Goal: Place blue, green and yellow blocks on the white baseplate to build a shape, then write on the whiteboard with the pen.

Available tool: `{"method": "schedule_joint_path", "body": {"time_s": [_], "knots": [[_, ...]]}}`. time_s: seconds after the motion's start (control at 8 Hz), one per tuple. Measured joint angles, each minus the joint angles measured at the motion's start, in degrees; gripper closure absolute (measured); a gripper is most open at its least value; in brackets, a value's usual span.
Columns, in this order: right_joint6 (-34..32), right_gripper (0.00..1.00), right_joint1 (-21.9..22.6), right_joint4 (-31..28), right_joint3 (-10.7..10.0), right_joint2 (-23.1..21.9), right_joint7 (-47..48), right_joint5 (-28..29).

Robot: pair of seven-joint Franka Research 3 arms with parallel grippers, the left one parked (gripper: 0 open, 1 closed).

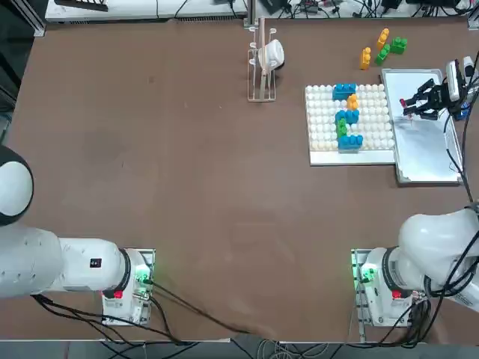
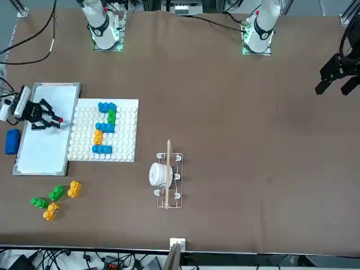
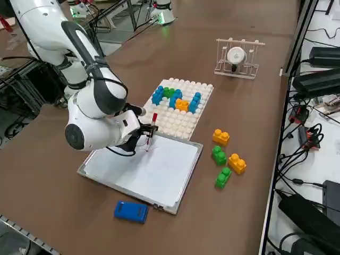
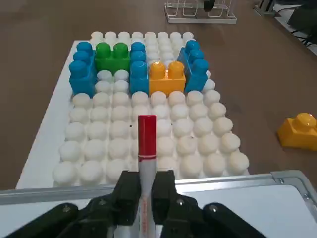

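From my overhead feed, left to right: the white baseplate (image 1: 323, 153) carries the shape (image 1: 346, 117), an S-like run of blue, green and orange-yellow bricks. Beyond it 4 loose blocks (image 1: 382, 47) lie on the table, 2 orange-yellow and 2 green. Touching the baseplate's right edge is the whiteboard (image 1: 426, 153). Over its far end I see the right gripper (image 1: 411, 105), fingers pinching the pen (image 4: 146, 148), red end up, tip at the board. Faint red marks show there; I can't read any writing.
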Motion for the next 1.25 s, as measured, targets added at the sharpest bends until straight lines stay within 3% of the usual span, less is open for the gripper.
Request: {"method": "schedule_joint_path", "body": {"time_s": [1.0, 1.25], "knots": [[-2.53, 0.82, -1.93, 5.65, -0.39, 4.31, -2.75, -0.09], [-2.69, 0.82, -1.71, 6.09, 1.19, 4.81, -2.8, -0.05]]}}
